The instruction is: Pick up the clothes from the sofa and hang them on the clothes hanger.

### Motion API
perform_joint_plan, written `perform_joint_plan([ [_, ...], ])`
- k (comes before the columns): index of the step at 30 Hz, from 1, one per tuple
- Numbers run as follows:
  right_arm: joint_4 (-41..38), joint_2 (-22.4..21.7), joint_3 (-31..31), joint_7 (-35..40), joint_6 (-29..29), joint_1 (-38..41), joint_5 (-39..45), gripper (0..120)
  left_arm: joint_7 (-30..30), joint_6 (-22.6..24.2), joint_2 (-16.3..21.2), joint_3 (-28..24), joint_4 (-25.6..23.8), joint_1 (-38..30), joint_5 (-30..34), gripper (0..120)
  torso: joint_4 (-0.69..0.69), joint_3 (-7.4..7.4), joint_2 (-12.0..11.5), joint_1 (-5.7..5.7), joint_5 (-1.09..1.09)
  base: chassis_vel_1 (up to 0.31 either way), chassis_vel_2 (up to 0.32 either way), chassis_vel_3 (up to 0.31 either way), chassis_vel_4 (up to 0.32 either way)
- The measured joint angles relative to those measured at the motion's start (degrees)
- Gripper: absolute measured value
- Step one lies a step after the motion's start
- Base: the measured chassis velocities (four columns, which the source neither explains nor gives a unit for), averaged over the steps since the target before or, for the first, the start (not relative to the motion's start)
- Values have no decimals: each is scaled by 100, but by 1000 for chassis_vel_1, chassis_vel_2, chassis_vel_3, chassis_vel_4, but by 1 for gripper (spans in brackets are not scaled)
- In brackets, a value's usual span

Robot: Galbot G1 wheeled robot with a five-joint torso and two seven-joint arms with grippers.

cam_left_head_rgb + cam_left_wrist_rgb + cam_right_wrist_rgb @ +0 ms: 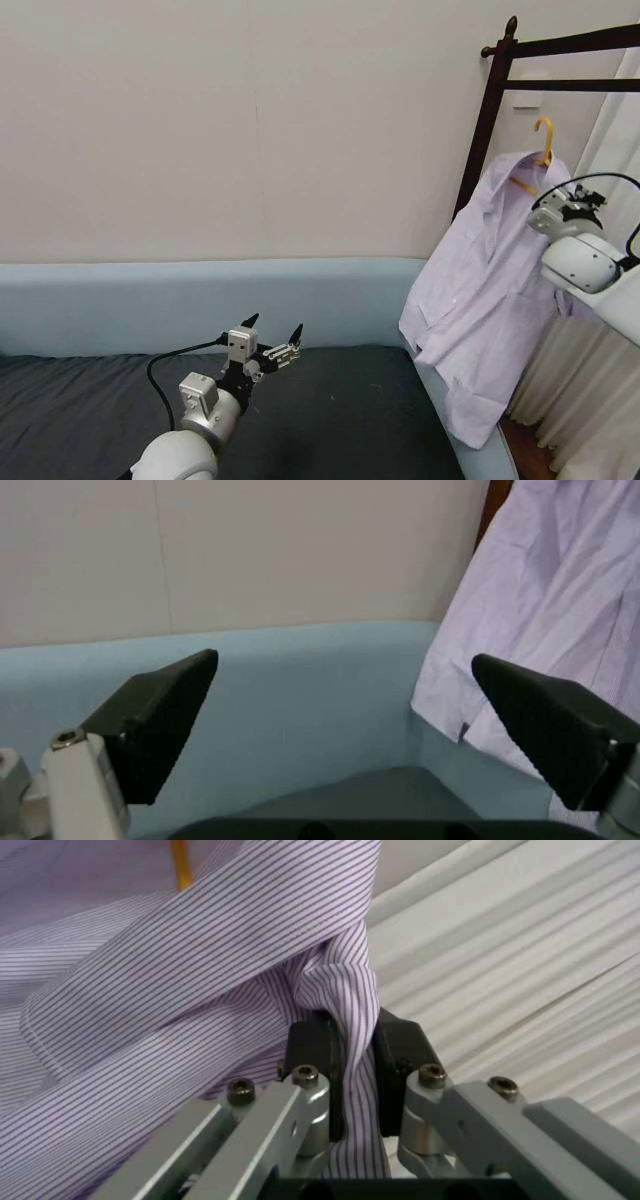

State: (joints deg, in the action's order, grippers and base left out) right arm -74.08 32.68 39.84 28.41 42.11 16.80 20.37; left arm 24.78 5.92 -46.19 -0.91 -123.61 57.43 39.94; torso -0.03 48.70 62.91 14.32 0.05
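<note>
- Hanging step in hand: striped shirt on yellow hanger beside rack, right end effector clamped on its fabric.
- Left end effector: apart, above sofa.
- Next: likely seating hanger on rack.

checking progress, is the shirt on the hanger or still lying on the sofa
On the hanger: the shirt drapes from the yellow hanger, right tool shut on its cloth.

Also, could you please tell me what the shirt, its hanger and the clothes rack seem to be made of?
The shirt looks like thin woven cotton or a blend, matte: fine purple stripes and soft creases where the right tool pinches it. The hanger appears yellow, plastic or painted wood; unclear which. The clothes rack looks like dark varnished wood, with a turned finial.
</note>
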Motion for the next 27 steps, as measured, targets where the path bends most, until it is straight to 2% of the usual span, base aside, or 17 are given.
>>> perform_joint_plan([
  [4, 289, 163, 366, 8, 0, 387, 191, 8, -14, 23, -65, 59, 23, 173, -149, 100, -1, 0, 0, 0, 1, 0, 0, 0, 0],
  [6, 594, 359, 698, 21, 1, 754, 327, 8, -62, 21, -99, 106, 47, 264, -211, 100, 1, 0, 0, 0, 2, 0, 0, 0, 0],
  [11, 1122, 731, 1070, 49, 1, 1264, 425, 8, -99, -59, -118, 142, 107, 269, -268, 100, 2, 0, 0, 0, -1, 0, 0, 0, 0],
  [18, 1379, 948, 1241, 55, 1, 1498, 477, 8, -115, -136, -145, 158, 148, 307, -283, 100, 0, -1, 0, 0, 0, 0, 0, 0, 0],
  [27, 2135, 1341, 1551, 155, 0, 1703, 999, 8, -134, -223, -175, 161, 194, 363, -304, 100, 1, -1, 0, -1, 0, 0, 0, 0, 0],
])
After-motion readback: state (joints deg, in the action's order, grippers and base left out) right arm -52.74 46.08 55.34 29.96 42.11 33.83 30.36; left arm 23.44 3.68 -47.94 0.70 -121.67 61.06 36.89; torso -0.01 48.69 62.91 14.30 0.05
